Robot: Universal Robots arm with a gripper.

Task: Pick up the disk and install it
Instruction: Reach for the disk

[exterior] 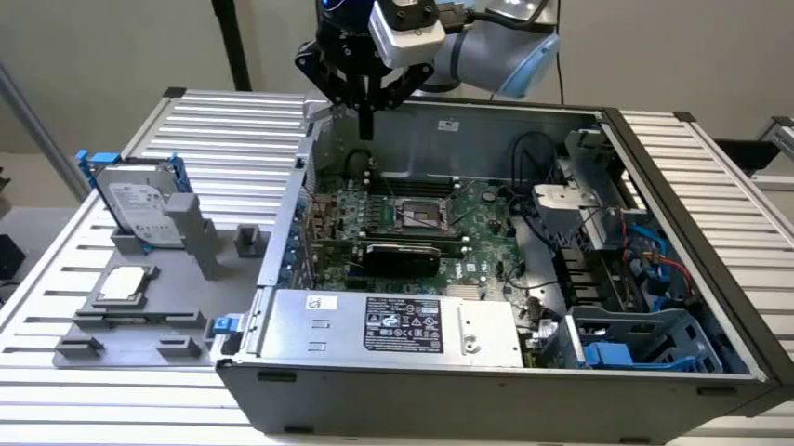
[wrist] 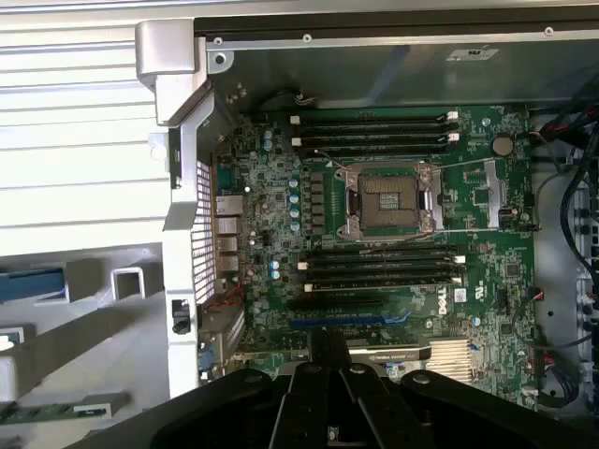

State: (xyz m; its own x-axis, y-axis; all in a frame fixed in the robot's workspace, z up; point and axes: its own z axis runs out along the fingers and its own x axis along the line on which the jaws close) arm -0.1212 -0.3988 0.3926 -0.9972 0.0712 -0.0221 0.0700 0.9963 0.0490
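The disk (exterior: 139, 206), a silver-grey drive with a white label in a blue carrier, leans upright in a grey holder (exterior: 186, 243) on the table at the exterior view's left. My gripper (exterior: 367, 132) hangs well apart from it, above the back wall of the open computer case (exterior: 694, 232), its fingers pressed together into one tip and holding nothing. In the wrist view the gripper (wrist: 329, 348) points down over the green motherboard (wrist: 487, 281), near the CPU socket (wrist: 388, 201). A blue edge (wrist: 33, 283) at that picture's border may be the disk's carrier.
A small flat silver chip (exterior: 125, 283) lies on the grey fixture in front of the disk. Inside the case sit a silver power supply with a black label (exterior: 397, 325), a drive cage with blue parts (exterior: 639, 344), and loose cables (exterior: 546, 204). Ribbed metal table (exterior: 223, 121) surrounds everything.
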